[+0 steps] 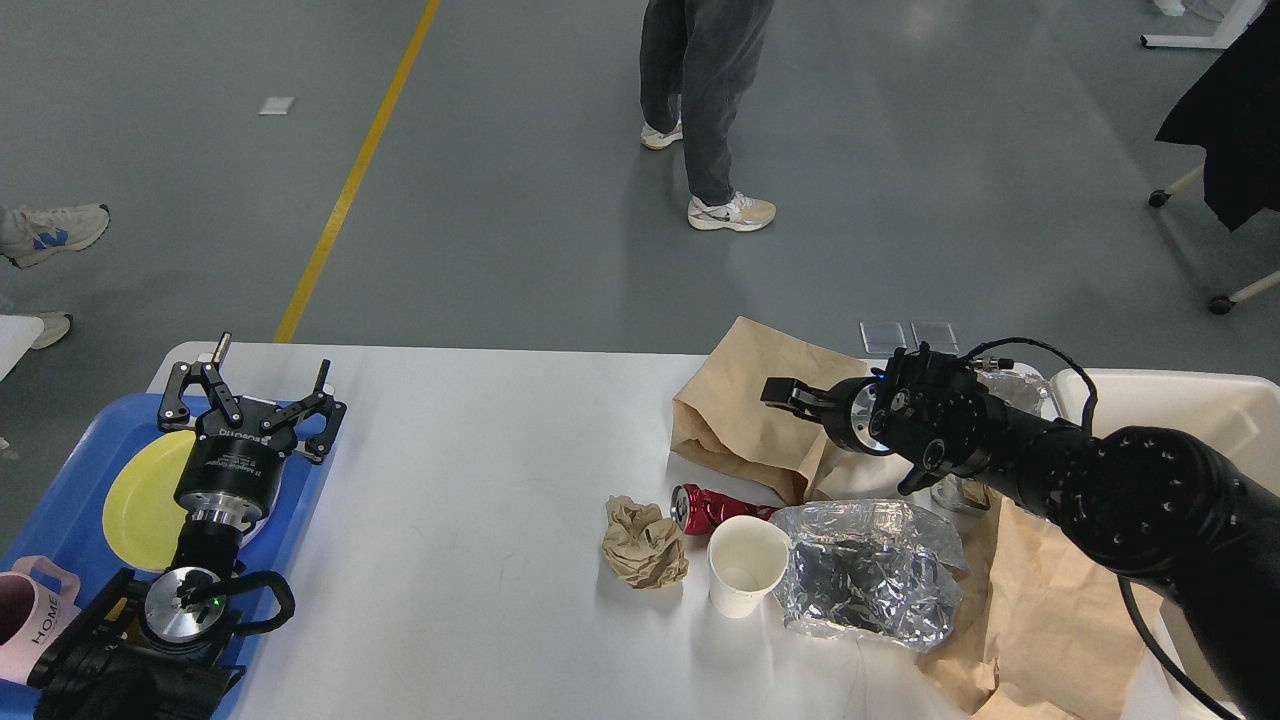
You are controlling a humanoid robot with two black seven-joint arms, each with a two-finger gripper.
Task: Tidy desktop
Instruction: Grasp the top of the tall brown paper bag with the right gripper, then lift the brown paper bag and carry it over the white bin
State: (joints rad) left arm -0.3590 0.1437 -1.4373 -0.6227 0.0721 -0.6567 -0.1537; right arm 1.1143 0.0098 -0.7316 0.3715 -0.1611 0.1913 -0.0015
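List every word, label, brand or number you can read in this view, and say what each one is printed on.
"HOME": on the pink mug at the near left, on the blue tray.
Raised lettering on the body of the left gripper: there, but too small to read surely.
Print on the red can lying on the desktop: too small and blurred to read.
Nothing else legible.
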